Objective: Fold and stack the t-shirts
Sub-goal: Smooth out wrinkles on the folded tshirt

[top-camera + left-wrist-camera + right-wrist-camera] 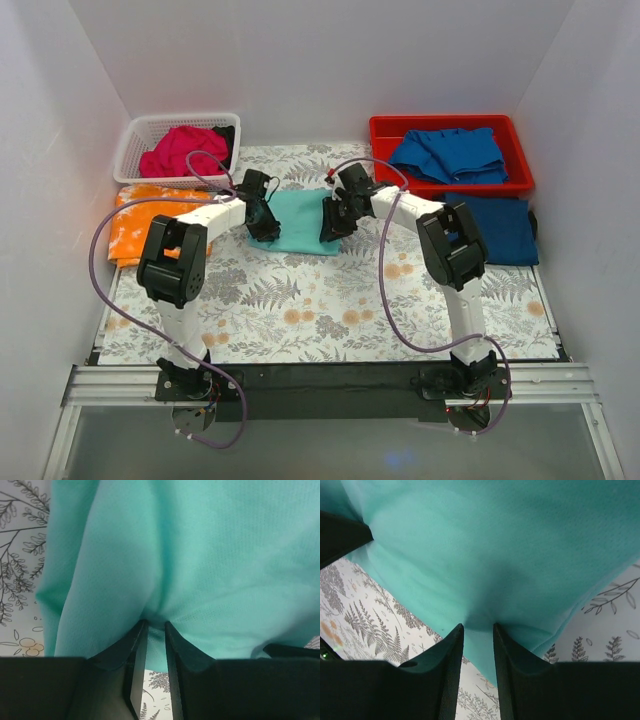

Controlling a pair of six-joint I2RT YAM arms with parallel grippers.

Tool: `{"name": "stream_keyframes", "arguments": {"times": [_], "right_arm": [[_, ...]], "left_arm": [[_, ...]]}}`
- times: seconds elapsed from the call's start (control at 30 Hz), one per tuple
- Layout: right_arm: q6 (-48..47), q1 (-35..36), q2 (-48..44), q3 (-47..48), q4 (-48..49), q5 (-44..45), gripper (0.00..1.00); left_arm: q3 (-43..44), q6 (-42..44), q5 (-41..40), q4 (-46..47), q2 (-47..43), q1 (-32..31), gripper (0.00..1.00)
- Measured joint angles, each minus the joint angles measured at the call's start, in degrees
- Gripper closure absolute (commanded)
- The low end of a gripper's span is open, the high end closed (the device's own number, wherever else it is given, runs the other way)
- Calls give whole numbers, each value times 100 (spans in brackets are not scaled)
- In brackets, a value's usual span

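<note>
A mint-teal t-shirt lies folded on the fern-printed sheet at mid-back. My left gripper is shut on its left near edge; the cloth bunches between the fingers. My right gripper is closing on its right near edge, cloth between the fingers. A magenta-pink shirt is in the white basket. An orange mottled shirt lies at the left. A royal blue shirt is in the red bin, and another folded blue one lies at the right.
The white basket stands at the back left and the red bin at the back right. The fern sheet covers the table. White walls enclose three sides. Purple cables loop off both arms.
</note>
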Motion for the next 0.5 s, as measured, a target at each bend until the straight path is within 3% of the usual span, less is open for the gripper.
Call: {"name": "stream_keyframes", "arguments": {"times": [0.17,0.5], "right_arm": [[28,39,-400,-752,479,-55,65],[-114,57,-1375,-2133,671,79,66]], "left_arm": [[-382,-149,-348,4,-286,-48,80],[-1965,-284,-1014,-778,-1794,-35,76]]}}
